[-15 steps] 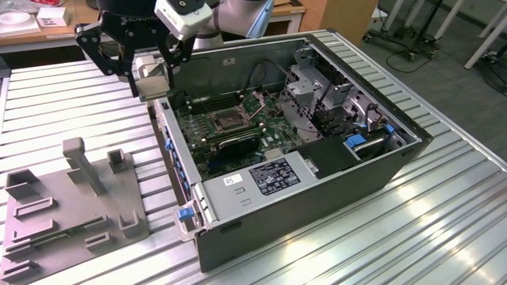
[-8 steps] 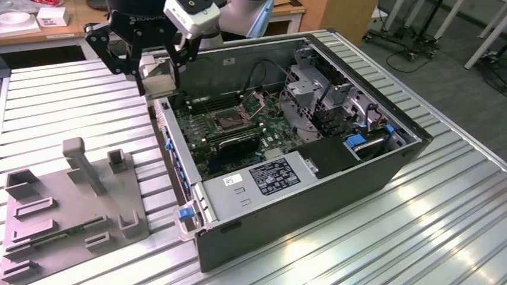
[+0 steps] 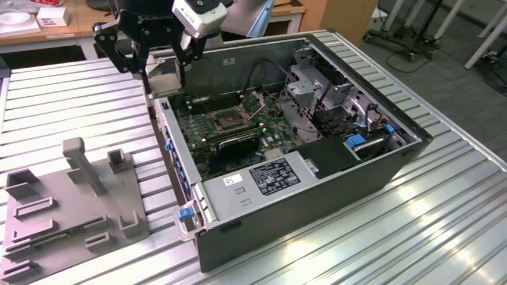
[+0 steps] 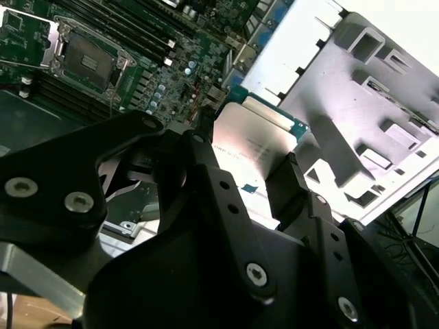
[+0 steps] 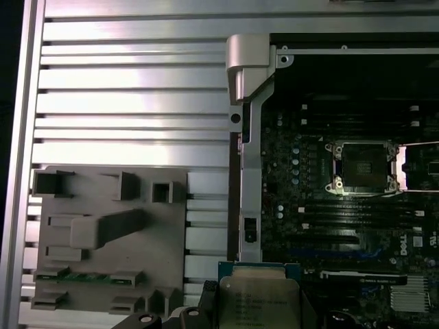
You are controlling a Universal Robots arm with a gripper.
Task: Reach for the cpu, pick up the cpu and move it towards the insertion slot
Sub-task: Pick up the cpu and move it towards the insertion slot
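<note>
The cpu (image 4: 255, 140), a thin square chip with a pale metallic face, is held off the surface with my gripper (image 4: 245, 156) shut on it, black fingers (image 4: 287, 179) pressing two opposite edges. In the exterior view the gripper (image 3: 164, 74) hangs with the cpu (image 3: 164, 81) just above the far corner of the open computer case (image 3: 317, 196), at the exterior view's left. The insertion slot (image 3: 225, 122), a square socket with a metal frame and dark centre, lies on the green motherboard inside the case, its lid raised. In the first wrist view the cpu (image 5: 259, 301) sits apart from the insertion slot (image 5: 362, 168).
A grey plastic tray (image 3: 71, 208) with raised blocks and recesses lies on the ribbed aluminium table (image 3: 71, 101) beside the case. Inside the case are long black memory slots (image 5: 343, 212), a power supply (image 3: 273, 175), cables and a drive cage (image 3: 317, 89). The case wall (image 5: 248, 171) separates tray and board.
</note>
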